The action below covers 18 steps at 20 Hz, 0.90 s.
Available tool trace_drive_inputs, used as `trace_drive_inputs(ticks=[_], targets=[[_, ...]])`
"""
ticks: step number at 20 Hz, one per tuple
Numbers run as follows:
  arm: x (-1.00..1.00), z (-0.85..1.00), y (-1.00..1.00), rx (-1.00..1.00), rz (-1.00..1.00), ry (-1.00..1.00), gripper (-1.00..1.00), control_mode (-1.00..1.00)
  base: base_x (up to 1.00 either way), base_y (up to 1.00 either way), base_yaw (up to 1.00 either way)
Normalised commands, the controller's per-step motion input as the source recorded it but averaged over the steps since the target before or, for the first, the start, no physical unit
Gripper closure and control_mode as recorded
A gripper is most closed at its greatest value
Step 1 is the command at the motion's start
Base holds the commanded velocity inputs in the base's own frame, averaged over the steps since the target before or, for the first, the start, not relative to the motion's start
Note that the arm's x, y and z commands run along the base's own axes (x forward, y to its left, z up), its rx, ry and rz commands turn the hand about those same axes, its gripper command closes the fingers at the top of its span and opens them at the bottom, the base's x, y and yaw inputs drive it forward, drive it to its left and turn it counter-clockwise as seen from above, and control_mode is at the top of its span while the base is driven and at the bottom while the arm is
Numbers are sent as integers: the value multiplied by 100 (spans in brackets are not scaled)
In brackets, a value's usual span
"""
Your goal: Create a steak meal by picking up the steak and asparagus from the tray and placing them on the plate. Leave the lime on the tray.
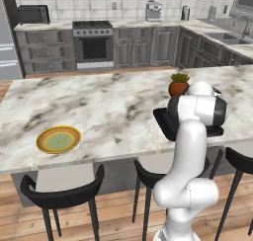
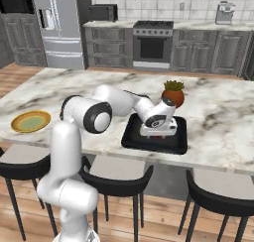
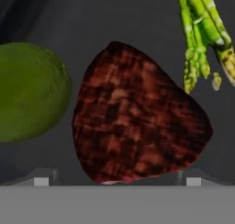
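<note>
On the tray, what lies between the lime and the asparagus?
The steak lies between the lime and the asparagus on the tray, seen in the hand view.

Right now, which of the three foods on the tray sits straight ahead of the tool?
The steak, the dark red-brown chunk centred between the tool's open fingertips. The round green lime lies off to one side, the asparagus to the other.

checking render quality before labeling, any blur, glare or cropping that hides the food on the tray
Hand view: the steak is sharp with mottled texture, the lime and asparagus cropped by the frame edges, no glare. Right base view: the arm covers the food on the tray. Left base view: even soft light, the plate clear.
</note>
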Motion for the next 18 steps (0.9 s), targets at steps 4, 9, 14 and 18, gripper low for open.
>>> trace_drive_inputs(ticks=[4, 9, 14, 18], targets=[[36, -26, -1, 0, 0, 0, -100, -100, 0, 0, 0], [33, -18, -1, 0, 0, 0, -100, -100, 0, 0, 0], [20, -4, 0, 0, 0, 0, -100, -100, 0, 0, 0], [2, 0, 4, 0, 0, -3, -100, -100, 0, 0, 0]])
